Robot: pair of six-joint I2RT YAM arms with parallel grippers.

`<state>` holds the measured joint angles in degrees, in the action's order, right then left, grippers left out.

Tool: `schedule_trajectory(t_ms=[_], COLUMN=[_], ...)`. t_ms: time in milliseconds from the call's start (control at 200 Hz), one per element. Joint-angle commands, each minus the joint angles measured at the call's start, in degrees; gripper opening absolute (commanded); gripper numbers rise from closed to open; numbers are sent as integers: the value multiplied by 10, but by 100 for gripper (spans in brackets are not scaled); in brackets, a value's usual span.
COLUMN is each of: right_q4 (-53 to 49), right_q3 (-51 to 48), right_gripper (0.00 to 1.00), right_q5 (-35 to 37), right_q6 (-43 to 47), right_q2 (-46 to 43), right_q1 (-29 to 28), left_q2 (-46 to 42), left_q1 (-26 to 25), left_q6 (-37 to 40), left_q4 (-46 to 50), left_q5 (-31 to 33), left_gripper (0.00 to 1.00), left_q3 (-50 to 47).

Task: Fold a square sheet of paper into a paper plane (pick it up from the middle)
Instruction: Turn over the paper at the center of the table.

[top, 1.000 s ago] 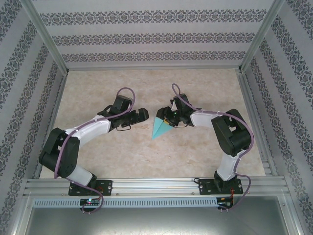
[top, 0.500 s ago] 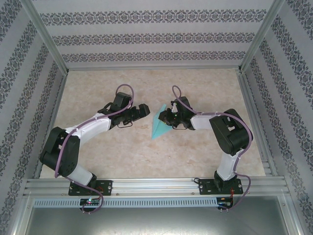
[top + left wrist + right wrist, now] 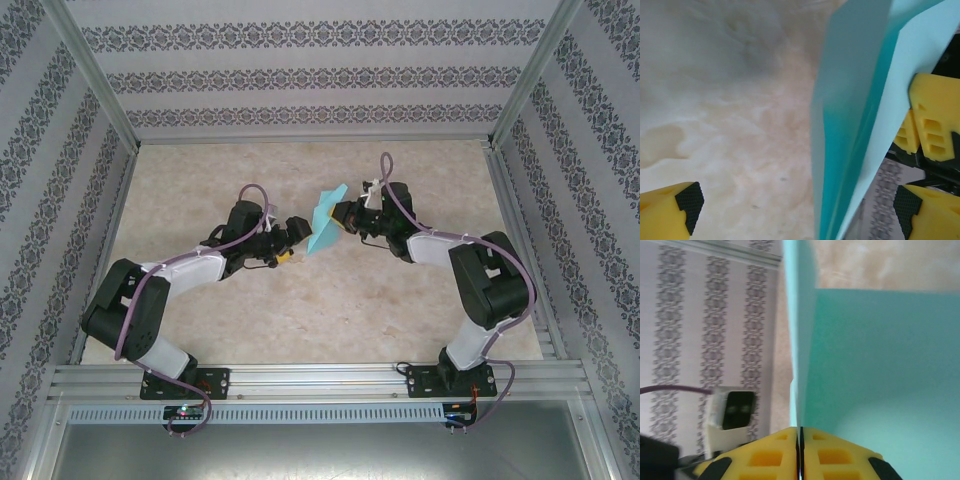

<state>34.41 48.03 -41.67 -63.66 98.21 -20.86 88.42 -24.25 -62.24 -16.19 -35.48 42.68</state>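
Turquoise paper plane (image 3: 325, 222) has left the table (image 3: 400, 320), pinched by right fingers (image 3: 826, 460).

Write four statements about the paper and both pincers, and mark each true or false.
1. The right pincer is shut on the turquoise paper. True.
2. The left pincer is clamped on the paper. False: its fingers stand wide apart, with the paper hanging between them.
3. The paper lies flat on the table. False: it stands upright in the right pincer's grip.
4. The paper is folded, with more than one layer showing. True.
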Motion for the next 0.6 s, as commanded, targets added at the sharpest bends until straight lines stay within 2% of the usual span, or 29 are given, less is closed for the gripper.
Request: schedule_trajectory(t_ms=[0, 245, 415, 515, 599], right_q4=[50, 81, 81, 81, 79], right_q3=[16, 16, 13, 13, 11], right_gripper=[11, 12, 13, 14, 14], right_q5=[-55, -83, -91, -94, -96], right_q6=[-46, -93, -102, -104, -103], right_q2=[-16, -20, -17, -14, -12], right_q1=[-1, -8, -9, -12, -13], left_q2=[8, 25, 42, 50, 51], left_q1=[7, 6, 6, 4, 5], left_q6=[-90, -142, -171, -172, -165], left_q4=[-153, -272, -336, -346, -337], left_q5=[-60, -78, -89, -92, -91], left_gripper=[100, 100, 96, 88, 74], left_q3=[-18, -15, -18, -16, -16])
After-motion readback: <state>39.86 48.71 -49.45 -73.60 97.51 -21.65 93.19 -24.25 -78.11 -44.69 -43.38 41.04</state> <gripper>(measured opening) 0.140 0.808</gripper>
